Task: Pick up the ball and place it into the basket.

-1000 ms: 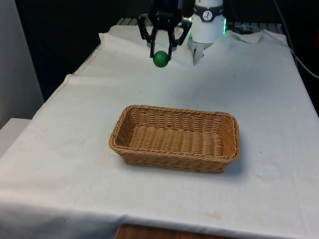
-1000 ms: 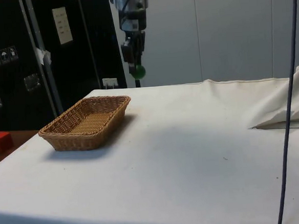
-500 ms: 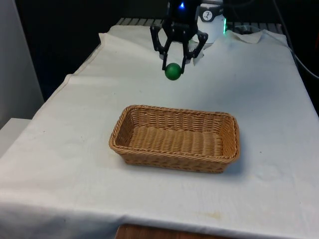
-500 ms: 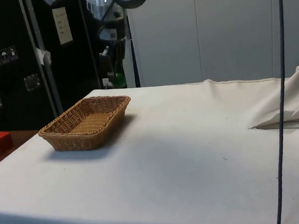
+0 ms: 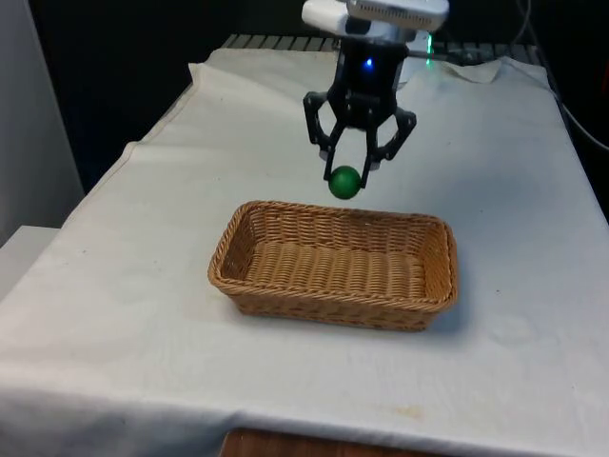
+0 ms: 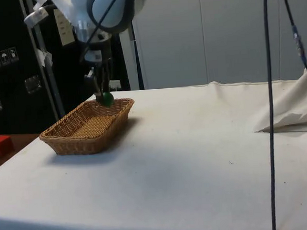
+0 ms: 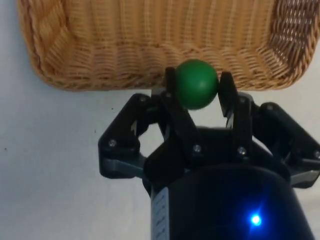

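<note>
A small green ball (image 5: 344,181) hangs in the air, with my black gripper (image 5: 346,177) shut on it. The ball (image 7: 196,83) sits pinched between the two fingertips (image 7: 226,89). Below it lies a rectangular wicker basket (image 5: 335,263) on the white cloth, with nothing inside that I can see. The ball (image 6: 106,99) hovers just above the basket's far long rim (image 7: 150,80), on the side nearest the robot. In the side view the gripper (image 6: 106,97) stands over the far end of the basket (image 6: 88,125).
A crumpled fold of white cloth (image 6: 293,110) rises at the table's end near the robot base. A red block (image 6: 0,145) sits on a lower surface beyond the table. A dark cable (image 6: 271,101) hangs in the side view's foreground.
The gripper has carried the ball away from the robot base, downward and toward the basket, moving to the front view's right. It stays shut on the ball throughout.
</note>
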